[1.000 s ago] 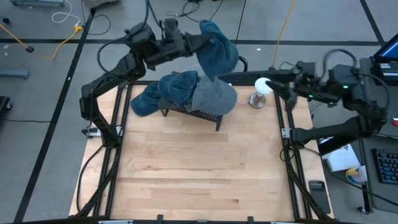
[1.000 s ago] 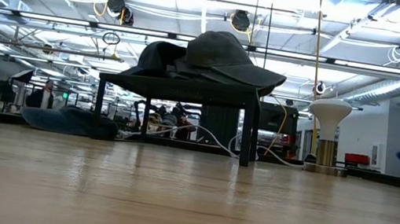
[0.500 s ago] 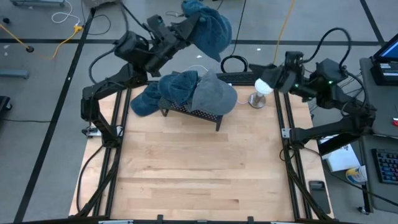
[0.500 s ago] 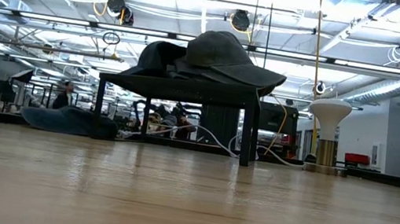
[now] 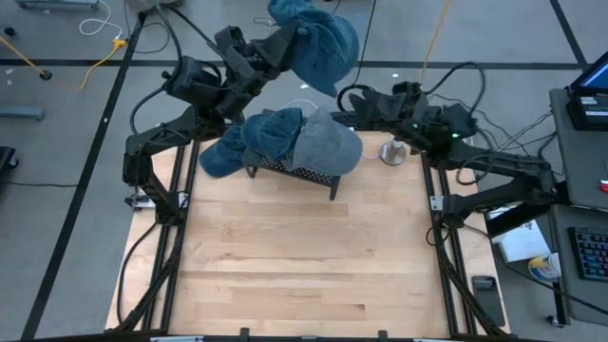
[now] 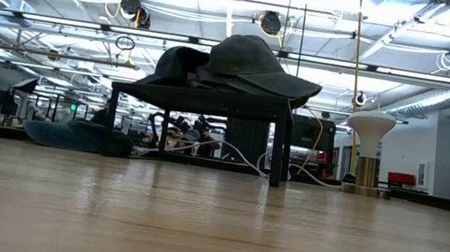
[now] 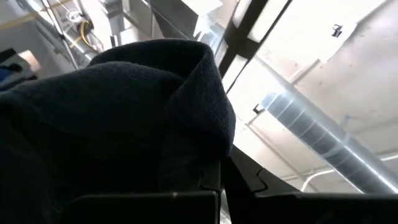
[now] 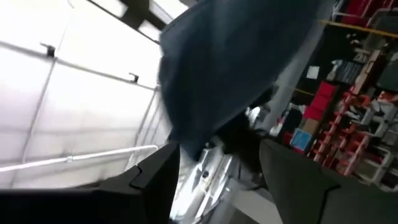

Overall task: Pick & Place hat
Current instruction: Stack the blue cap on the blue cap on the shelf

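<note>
- A wooden tabletop (image 5: 285, 275) carries a small black stand (image 5: 296, 172) near its far edge.
- A grey cap (image 5: 328, 145) and a blue hat (image 5: 266, 133) lie on the stand.
- The left pincer (image 5: 285, 43) is clamped on a blue baseball cap, raised high above the stand.
- The right pincer (image 5: 353, 103) is partly open, just beside the hanging cap.
</note>
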{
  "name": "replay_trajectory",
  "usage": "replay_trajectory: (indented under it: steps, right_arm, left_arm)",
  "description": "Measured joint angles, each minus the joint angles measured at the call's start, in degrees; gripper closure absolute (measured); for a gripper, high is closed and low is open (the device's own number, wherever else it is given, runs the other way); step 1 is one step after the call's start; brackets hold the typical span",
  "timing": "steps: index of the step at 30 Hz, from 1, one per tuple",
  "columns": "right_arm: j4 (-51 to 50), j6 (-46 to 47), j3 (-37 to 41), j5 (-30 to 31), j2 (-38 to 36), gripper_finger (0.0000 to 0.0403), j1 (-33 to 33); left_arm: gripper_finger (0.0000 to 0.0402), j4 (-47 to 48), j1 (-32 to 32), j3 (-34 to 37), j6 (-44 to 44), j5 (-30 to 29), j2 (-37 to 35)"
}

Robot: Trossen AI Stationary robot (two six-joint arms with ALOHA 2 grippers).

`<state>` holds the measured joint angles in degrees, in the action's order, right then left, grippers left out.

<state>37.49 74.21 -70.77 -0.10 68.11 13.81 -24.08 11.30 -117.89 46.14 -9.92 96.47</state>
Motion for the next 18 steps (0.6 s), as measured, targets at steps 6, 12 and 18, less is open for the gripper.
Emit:
replay_trajectory:
  steps: [6, 12, 18]
  right_arm:
    - [3.0, 1.4, 1.9, 0.0, 2.2, 0.0197, 1.8]
    - [9.5, -2.3, 2.2, 0.2, 2.6, 0.0197, 2.0]
    - [11.6, -3.9, 2.3, -0.1, 2.5, 0.0208, 2.0]
  left_arm:
    - [0.0400, 0.1, -2.0, 0.0, 0.0, 1.5, 0.0]
    - [0.0400, 0.4, -4.0, 0.0, -1.0, 1.5, 0.0]
    - [0.0401, 3.3, -4.7, 0.0, -1.4, 1.4, 0.0]
